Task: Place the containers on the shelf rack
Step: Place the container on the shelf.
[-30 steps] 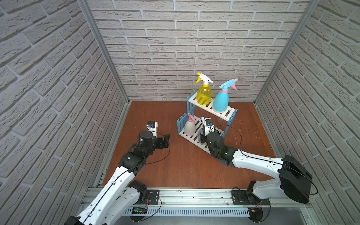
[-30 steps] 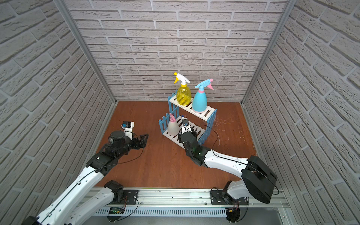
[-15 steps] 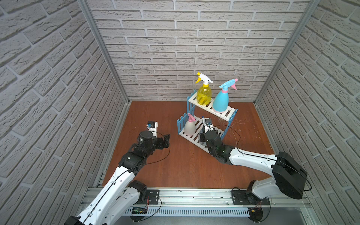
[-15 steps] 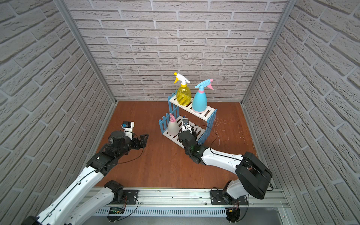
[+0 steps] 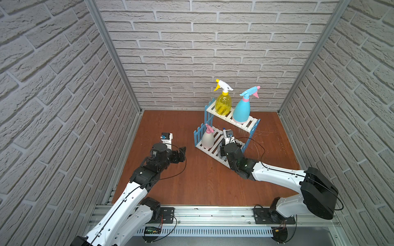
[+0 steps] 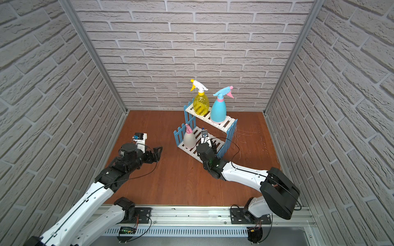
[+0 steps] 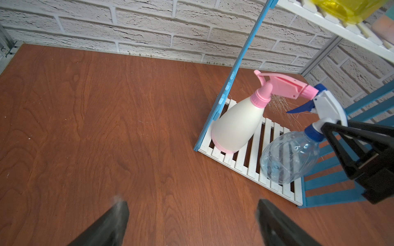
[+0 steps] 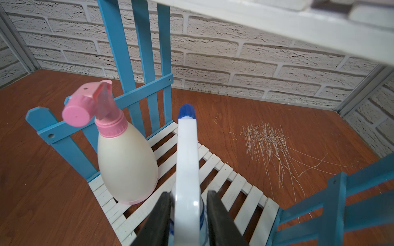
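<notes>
The shelf rack (image 5: 247,125) (image 6: 226,125) stands at the back right, white slats between blue fence sides. On its upper tier stand the yellow bottle (image 5: 223,104) and the light blue bottle (image 5: 241,110). Its lower tier (image 8: 234,187) holds the cream-white bottle (image 5: 207,139) (image 8: 125,166) and, beside it, the clear bottle (image 7: 290,157) (image 8: 187,159), both upright. My right gripper (image 8: 188,192) straddles the clear bottle's neck, jaws slightly open, with a thin gap beside the white trigger head. Over bare floor left of the rack, my left gripper (image 7: 190,203) (image 5: 181,152) is wide open and holds nothing.
Brick walls close in the wooden floor (image 5: 202,181) on three sides. A patch of pale scratches (image 8: 266,140) marks the floor behind the rack. The upper tier (image 8: 277,23) hangs just above my right wrist.
My right gripper's jaws have parted a little from the clear bottle's neck, and that arm has edged closer to the rack. The left arm has not moved.
</notes>
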Controlling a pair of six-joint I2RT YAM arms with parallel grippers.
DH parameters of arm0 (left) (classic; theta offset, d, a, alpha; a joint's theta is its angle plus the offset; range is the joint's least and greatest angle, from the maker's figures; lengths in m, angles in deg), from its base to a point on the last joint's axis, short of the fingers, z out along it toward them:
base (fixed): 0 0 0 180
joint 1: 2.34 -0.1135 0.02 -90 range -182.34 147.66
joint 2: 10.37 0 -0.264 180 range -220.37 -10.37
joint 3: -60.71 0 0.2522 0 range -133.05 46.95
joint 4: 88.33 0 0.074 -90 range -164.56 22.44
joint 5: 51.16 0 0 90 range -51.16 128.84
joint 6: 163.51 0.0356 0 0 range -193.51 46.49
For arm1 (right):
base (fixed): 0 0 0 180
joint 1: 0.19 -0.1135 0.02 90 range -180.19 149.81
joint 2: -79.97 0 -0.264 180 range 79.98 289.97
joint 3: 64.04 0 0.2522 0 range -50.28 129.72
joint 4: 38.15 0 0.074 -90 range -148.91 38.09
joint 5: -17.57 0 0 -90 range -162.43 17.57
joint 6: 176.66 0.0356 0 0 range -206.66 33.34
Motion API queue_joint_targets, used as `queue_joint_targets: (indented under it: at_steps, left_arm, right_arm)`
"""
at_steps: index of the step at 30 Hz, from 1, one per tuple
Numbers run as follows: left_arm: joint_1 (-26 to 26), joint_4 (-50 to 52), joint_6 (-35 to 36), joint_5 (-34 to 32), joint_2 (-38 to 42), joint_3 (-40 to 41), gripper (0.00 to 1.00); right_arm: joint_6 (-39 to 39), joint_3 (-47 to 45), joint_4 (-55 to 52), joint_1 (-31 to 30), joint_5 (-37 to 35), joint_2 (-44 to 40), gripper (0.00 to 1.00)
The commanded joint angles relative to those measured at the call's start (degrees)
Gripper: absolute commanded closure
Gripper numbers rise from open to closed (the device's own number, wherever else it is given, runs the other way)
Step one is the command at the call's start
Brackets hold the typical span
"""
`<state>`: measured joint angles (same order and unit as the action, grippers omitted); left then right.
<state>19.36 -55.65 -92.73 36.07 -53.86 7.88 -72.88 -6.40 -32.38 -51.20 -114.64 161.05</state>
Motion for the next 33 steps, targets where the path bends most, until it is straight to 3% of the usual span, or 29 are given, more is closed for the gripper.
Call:
queue_joint_targets:
  at_steps: [1, 7, 12, 15, 20, 26, 33]
  left_arm:
    - [-0.3, -1.6, 0.6, 0.0, 0.6, 0.7, 0.02]
    - [-0.2, -1.4, 0.5, 0.0, 1.1, 0.8, 0.02]
    - [-0.3, -0.7, 0.3, -0.3, 1.6, 0.5, 0.02]
    - [-0.3, 0.0, 0.6, -1.2, 1.7, 0.0, 0.02]
    - [-0.3, 1.8, 1.4, -2.5, 3.8, -1.3, 0.02]
    - [-0.8, 5.0, 2.1, -6.2, 4.4, -4.0, 0.02]
    - [-5.8, 3.9, 2.3, -10.3, 3.3, -5.1, 0.02]
  right_arm:
    - [0.9, 0.6, -0.2, 0.2, 0.2, -2.9, 0.65]
    - [1.0, 0.5, -1.5, 0.2, 0.6, -4.7, 0.55]
    - [0.1, 0.7, -3.6, 0.2, 2.3, -7.3, 0.42]
    - [-0.9, 1.6, -7.4, 0.2, 4.5, -10.0, 0.31]
    - [-3.2, 2.3, -14.0, 0.2, 11.6, -16.7, 0.0]
    - [-5.7, 2.7, -22.2, 0.2, 20.0, -26.5, 0.01]
    - [-8.7, 4.2, -28.6, 0.6, 15.2, -34.0, 0.0]
